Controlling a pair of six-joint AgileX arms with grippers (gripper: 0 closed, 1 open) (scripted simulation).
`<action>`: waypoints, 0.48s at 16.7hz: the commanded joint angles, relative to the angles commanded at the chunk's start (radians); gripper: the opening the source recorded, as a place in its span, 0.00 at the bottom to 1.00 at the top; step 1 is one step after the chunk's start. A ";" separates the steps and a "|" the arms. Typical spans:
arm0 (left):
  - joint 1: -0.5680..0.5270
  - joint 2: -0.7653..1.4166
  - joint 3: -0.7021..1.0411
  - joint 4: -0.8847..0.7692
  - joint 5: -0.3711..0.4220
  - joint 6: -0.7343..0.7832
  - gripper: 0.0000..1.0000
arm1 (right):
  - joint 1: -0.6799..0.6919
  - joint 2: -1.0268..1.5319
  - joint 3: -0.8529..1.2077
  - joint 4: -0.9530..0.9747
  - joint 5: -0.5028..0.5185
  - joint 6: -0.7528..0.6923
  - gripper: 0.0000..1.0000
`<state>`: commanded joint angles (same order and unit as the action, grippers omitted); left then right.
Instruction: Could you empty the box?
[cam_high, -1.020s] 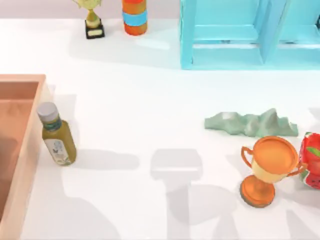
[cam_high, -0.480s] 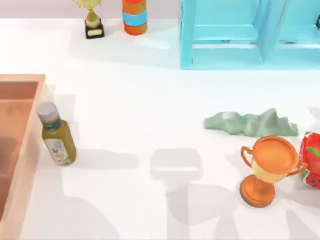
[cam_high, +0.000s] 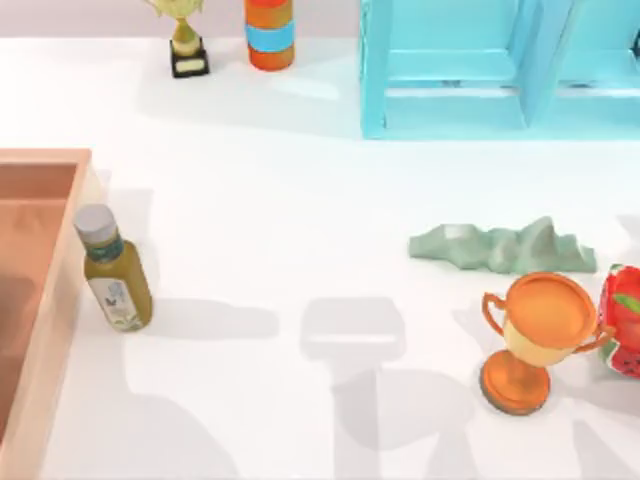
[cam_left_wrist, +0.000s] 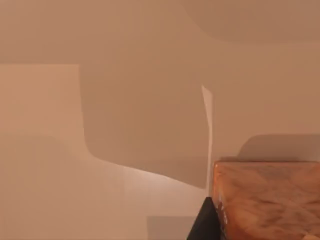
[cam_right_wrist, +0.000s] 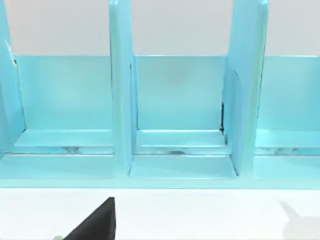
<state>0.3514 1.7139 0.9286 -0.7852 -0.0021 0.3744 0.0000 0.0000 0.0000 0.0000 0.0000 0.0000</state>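
Note:
The box, a shallow orange-tan wooden bin, lies at the table's left edge and is cut off by the top view's border. The part of its floor that shows is bare, with a shadow on it. An olive-green bottle with a grey cap stands upright on the table, just outside the box's right wall. In the left wrist view a dark part of my left gripper sits beside a marbled orange-brown block in the box. A dark part of my right gripper shows in the right wrist view, facing the turquoise shelf unit.
The turquoise shelf unit stands at the back right. An orange trophy cup, a green lumpy piece and a red item sit at the right. A small gold trophy and an orange-blue can stand at the back.

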 joint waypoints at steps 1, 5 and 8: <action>0.000 0.000 0.000 0.000 0.000 0.000 0.00 | 0.000 0.000 0.000 0.000 0.000 0.000 1.00; 0.000 0.000 0.000 0.000 0.000 0.000 0.00 | 0.000 0.000 0.000 0.000 0.000 0.000 1.00; -0.014 -0.017 0.016 -0.015 -0.005 -0.001 0.00 | 0.000 0.000 0.000 0.000 0.000 0.000 1.00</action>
<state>0.3372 1.6966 0.9442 -0.8004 -0.0067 0.3731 0.0000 0.0000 0.0000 0.0000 0.0000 0.0000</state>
